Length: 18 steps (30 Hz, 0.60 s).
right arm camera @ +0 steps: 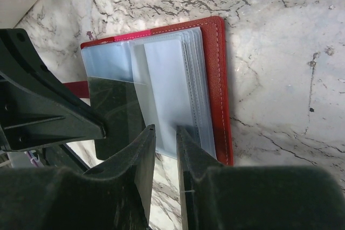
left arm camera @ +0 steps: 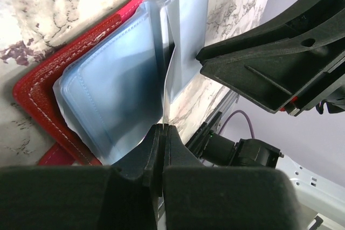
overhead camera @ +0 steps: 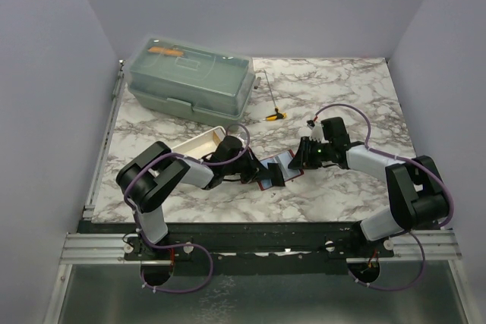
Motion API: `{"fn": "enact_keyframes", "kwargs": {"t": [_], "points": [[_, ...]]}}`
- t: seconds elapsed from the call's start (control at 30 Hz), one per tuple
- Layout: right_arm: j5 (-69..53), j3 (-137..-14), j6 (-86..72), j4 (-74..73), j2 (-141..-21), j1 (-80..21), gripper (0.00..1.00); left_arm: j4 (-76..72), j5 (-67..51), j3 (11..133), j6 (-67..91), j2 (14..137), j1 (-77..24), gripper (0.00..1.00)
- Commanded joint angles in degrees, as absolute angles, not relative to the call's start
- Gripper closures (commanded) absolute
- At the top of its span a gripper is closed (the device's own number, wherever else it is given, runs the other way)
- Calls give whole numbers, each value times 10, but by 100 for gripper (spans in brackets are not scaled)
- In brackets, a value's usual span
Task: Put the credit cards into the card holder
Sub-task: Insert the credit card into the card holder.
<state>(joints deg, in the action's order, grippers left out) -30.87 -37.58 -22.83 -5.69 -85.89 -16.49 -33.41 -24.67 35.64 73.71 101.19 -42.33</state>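
We find the card holder lying open mid-way across the table, between the left gripper and the right gripper. A credit card sits partly in one sleeve. At rear left stands a lidded box, with a tray before it and a small tool to its right.

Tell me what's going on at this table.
Both arms meet at the open red card holder mid-table. The left gripper is shut on what looks like a dark card, holding it at the sleeves. The right gripper, jaws slightly apart with nothing between them, hovers over the sleeves. The card lies partly under one clear sleeve.
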Motion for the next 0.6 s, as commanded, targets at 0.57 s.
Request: {"fn": "enact_keyframes", "kwargs": {"t": [0.57], "points": [[-312,-381,-216,-64,-879,-163,75,-336,-122,369,751,1033,-420,100]]}}
